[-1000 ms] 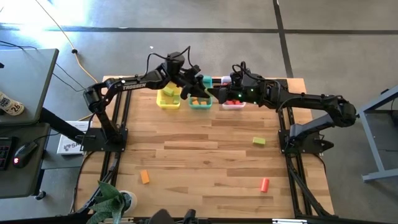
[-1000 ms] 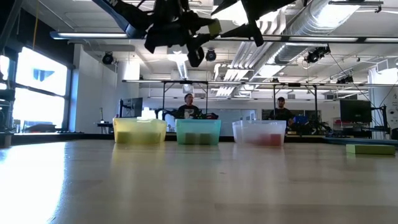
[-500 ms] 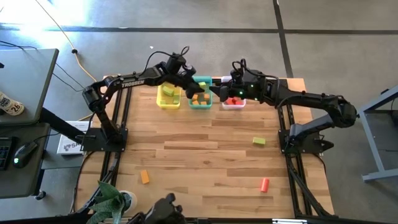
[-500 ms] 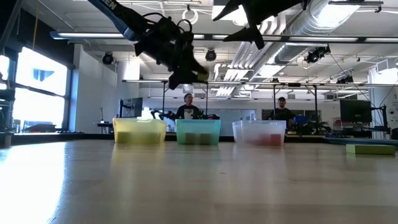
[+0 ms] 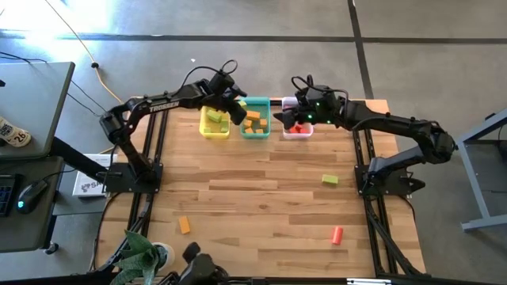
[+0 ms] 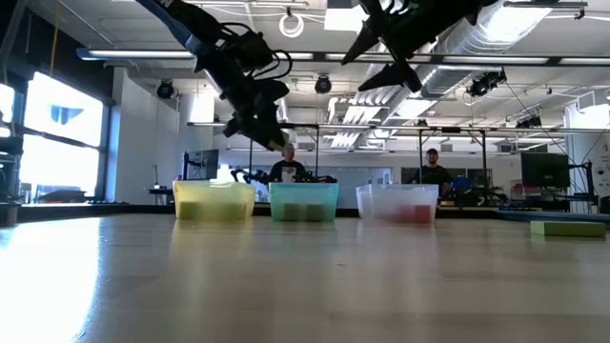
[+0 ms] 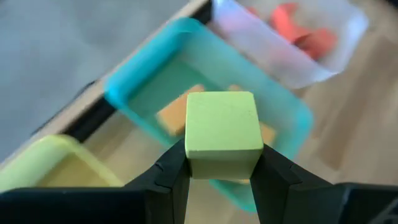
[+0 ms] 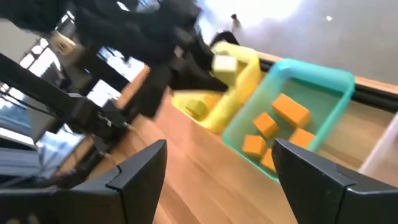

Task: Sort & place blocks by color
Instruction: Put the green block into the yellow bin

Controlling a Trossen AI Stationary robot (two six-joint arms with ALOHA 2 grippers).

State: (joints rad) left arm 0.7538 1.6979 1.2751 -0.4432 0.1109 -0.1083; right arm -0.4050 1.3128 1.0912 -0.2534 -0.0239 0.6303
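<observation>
My left gripper [image 5: 237, 118] hangs above the row of bins at the table's far edge, shut on a light green block [image 7: 222, 133]. That block also shows in the right wrist view [image 8: 225, 63]. Below it lie the yellow bin [image 5: 213, 123] and the teal bin [image 5: 255, 124], which holds orange blocks [image 8: 290, 112]. My right gripper [image 5: 286, 121] is open and holds nothing; it hovers by the clear bin [image 5: 298, 129], where red blocks [image 7: 298, 31] lie. A green block [image 5: 330, 180], an orange block [image 5: 184, 226] and a red block [image 5: 337, 233] rest on the table. My left gripper pinches the green block by two opposite side faces [image 7: 193, 152] between its two fingers [image 7: 171, 177]. The fingers slant down from the table's left. The block is lifted clear, above the teal bin's left rim next to the yellow bin.
The three bins stand side by side along the far edge. The wooden tabletop [image 5: 261, 198] stretches out nearer than the bins, with the three loose blocks spread over its near and right parts. A potted plant [image 5: 142, 253] stands at the near left corner. People sit in the room behind.
My left gripper has sunk toward the bins and tipped from near level to slanting down, shifting a little toward the table's left, still carrying the green block. My right gripper has drawn away from it toward the table's right, over the clear bin, staying open.
</observation>
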